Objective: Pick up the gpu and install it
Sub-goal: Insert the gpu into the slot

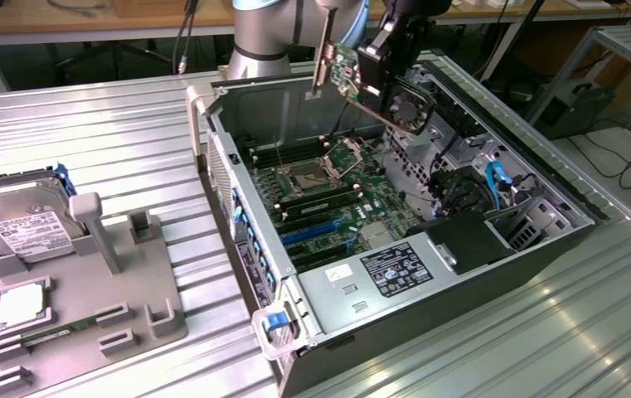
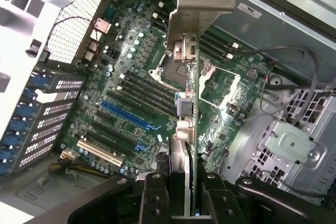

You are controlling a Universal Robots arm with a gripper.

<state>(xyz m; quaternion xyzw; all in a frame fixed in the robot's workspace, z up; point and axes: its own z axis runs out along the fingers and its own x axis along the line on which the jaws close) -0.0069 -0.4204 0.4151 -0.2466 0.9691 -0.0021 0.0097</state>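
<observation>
My gripper [image 1: 387,51] is shut on the gpu [image 1: 373,83], a green circuit card with a fan and a pale metal bracket [image 1: 324,51] at one end. I hold it tilted in the air above the rear part of the open computer case [image 1: 337,286]. In the wrist view the gpu [image 2: 191,124] runs edge-on away from the gripper [image 2: 184,195], bracket [image 2: 198,3] at its far end, with a black finger [image 2: 153,198] on either side. Below it lies the motherboard [image 2: 100,77] with a blue slot [image 2: 128,116] and black slots beside it.
A grey fixture [image 1: 127,311] at the exterior view's left carries a silver hard drive [image 1: 22,220] and a small square chip [image 1: 22,303]. Inside the case are a processor socket [image 1: 306,181], a black box [image 1: 464,240], blue cables [image 1: 496,186] and drive cages [image 2: 294,150].
</observation>
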